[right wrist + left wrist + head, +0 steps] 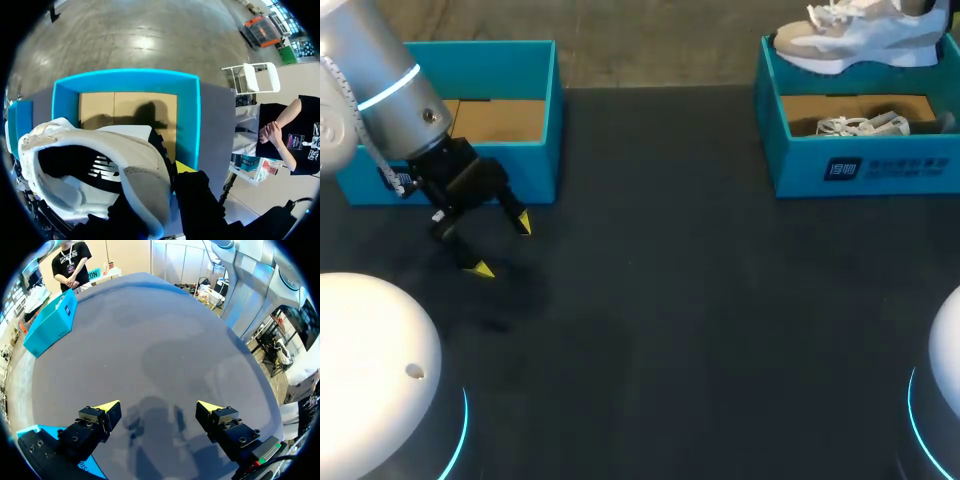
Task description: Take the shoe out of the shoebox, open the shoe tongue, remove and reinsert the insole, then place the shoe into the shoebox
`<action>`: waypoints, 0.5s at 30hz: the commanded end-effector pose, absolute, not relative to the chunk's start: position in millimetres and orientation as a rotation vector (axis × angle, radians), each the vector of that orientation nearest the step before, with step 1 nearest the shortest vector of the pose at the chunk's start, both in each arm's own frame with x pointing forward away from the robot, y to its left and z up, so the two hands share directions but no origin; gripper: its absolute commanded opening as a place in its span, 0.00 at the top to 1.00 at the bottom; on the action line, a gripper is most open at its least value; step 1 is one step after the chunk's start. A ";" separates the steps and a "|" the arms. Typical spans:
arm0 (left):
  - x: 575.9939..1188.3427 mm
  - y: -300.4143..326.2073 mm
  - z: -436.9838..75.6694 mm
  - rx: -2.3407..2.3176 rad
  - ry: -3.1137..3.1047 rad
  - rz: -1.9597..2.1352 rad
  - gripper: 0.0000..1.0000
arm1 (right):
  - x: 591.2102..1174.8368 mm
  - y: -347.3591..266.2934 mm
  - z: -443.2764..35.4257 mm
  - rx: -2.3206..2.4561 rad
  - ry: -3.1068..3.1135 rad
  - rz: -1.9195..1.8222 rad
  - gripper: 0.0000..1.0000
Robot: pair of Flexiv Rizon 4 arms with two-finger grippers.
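Observation:
A white shoe (860, 40) hangs above the teal shoebox (860, 165) at the table's far right. In the right wrist view my right gripper (167, 177) is shut on the side wall of the shoe (125, 165), one yellow fingertip (184, 167) showing beside it. The shoe's dark opening faces the camera, and the shoebox (192, 115) with its brown floor lies under it. A bundled white cable (865, 125) lies inside the box. My left gripper (500, 245) hangs open and empty just over the table in front of the left box; its fingertips (109, 406) stand wide apart.
Another open teal box (535, 150) with a brown floor stands at the far left, right behind my left gripper. Dark table top (700, 320) stretches between the two boxes. My arms' white bases (370, 370) sit at the near corners.

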State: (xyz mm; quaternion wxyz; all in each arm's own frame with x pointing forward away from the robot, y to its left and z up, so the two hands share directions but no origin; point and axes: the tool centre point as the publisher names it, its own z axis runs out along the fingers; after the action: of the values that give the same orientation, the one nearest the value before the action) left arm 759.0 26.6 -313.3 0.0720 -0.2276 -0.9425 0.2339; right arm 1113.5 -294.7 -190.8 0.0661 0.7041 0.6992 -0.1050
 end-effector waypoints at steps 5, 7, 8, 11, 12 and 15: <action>758.4 27.0 -313.3 -0.684 -2.834 0.700 0.00 | 1119.9 -300.2 -196.1 2.122 2.115 -0.331 1.00; 758.4 27.0 -313.3 -0.684 -2.834 0.700 0.00 | 1119.9 -300.2 -196.1 2.122 2.115 -0.331 1.00; 758.4 27.0 -313.3 -0.684 -2.834 0.700 0.00 | 1119.9 -300.2 -196.1 2.122 2.115 -0.331 1.00; 758.4 27.0 -313.3 -0.684 -2.834 0.700 0.00 | 1119.9 -300.2 -196.1 2.122 2.115 -0.331 1.00; 758.4 27.0 -313.3 -0.684 -2.834 0.700 0.00 | 1119.9 -300.2 -196.1 2.122 2.115 -0.331 1.00; 758.4 27.0 -313.3 -0.684 -2.834 0.700 0.00 | 1126.2 -303.4 -199.6 2.092 2.122 -0.337 1.00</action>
State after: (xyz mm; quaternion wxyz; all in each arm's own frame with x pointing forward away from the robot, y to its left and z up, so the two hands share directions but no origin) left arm 759.0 26.6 -313.3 0.0720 -0.2276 -0.9425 0.2339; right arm 1121.0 -300.7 -197.7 0.0680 0.6967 0.7060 -0.1080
